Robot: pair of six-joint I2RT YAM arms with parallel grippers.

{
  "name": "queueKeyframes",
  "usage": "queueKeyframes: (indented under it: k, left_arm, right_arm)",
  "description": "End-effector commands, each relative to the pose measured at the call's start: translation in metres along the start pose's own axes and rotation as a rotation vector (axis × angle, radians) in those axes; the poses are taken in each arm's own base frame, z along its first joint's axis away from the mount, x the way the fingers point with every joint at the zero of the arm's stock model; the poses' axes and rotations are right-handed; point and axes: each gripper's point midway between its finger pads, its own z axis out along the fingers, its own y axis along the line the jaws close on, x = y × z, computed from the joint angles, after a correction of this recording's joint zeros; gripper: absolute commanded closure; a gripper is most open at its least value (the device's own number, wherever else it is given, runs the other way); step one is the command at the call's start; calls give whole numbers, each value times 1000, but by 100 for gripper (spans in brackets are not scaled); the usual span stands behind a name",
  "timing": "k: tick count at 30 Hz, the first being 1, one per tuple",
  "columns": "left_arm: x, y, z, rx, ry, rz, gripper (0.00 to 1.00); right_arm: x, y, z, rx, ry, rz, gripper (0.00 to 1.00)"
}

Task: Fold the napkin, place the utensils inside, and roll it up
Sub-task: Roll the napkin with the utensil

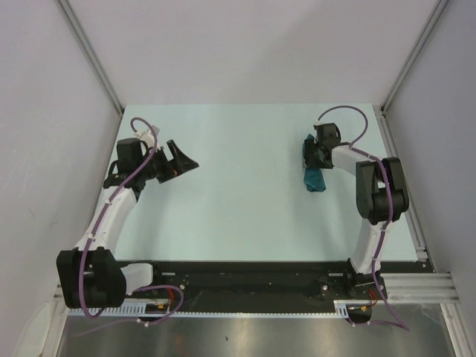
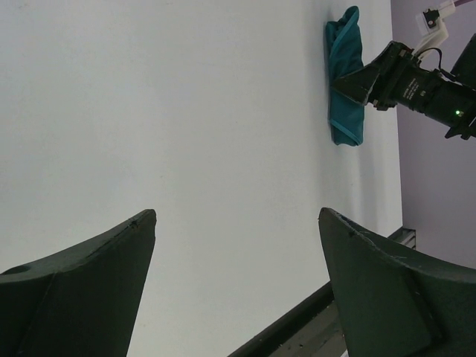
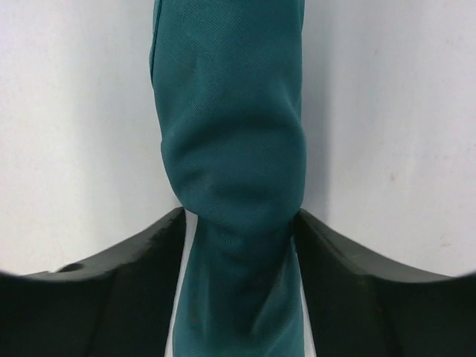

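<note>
Right gripper (image 3: 239,219) is sitting astride the napkin (image 3: 230,111), jaws partway apart. Thin slivers of table (image 1: 245,186) are showing between each finger and the cloth, so I'm reading it as open and not clamping, at most brushing the roll near the tips. Napkin is lying as a narrow rolled bundle on the far right of the table, pinching to a waist right where the fingers are flanking it and bulging just beyond them. My read is that the jaws are sitting across the roll to keep the wraps from springing open. No utensils are showing; whether they're sitting inside the roll, can't tell. Left gripper (image 1: 178,158) is hanging wide open and empty over the left side of the table, well apart from the napkin and facing it, probably parking there to avoid snagging cloth. Going by the shape, the task is looking near done: folding and rolling finished, only a clean release remaining. Risk: thin shiny fabric could be unwinding once nothing is pressing on it, so I'd be lifting the right hand straight up, not dragging sideways.
</note>
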Motion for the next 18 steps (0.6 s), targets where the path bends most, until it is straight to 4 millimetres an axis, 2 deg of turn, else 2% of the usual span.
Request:
queueKeyframes:
  k: [1, 6, 7, 9, 10, 13, 14, 16, 17, 18]
  left_arm:
    - [-17, -5, -6, 8, -42, 56, 5]
    - [-18, -1, -7, -12, -45, 77, 5]
    - [-19, 0, -7, -18, -47, 87, 4]
    - [-23, 0, -13, -38, -68, 123, 4]
    - [-25, 0, -15, -42, -79, 144, 4]
    - [-36, -8, -28, -52, -143, 204, 3]
    - [-41, -6, -32, -78, -174, 218, 3]
    - [-48, -14, -48, -90, -248, 273, 1]
    - [-54, -16, -54, -102, -289, 296, 0]
    - [-57, -23, -65, -101, -332, 325, 0]
  right_arm:
    - [-20, 9, -15, -36, -45, -7, 29]
    - [-33, 23, -40, -102, -105, -17, 13]
    - [-41, 27, -53, -126, -134, -17, 10]
    - [-45, 29, -65, -143, -156, -17, 9]
    - [-55, 30, -82, -151, -198, -17, 8]
    - [-59, 30, -107, -155, -241, -9, 7]
    - [-63, 29, -125, -162, -280, 2, 7]
    - [-62, 29, -140, -174, -305, 15, 6]
    - [-71, 30, -164, -187, -370, 22, 6]
    - [-56, 27, -164, -186, -362, 43, 6]
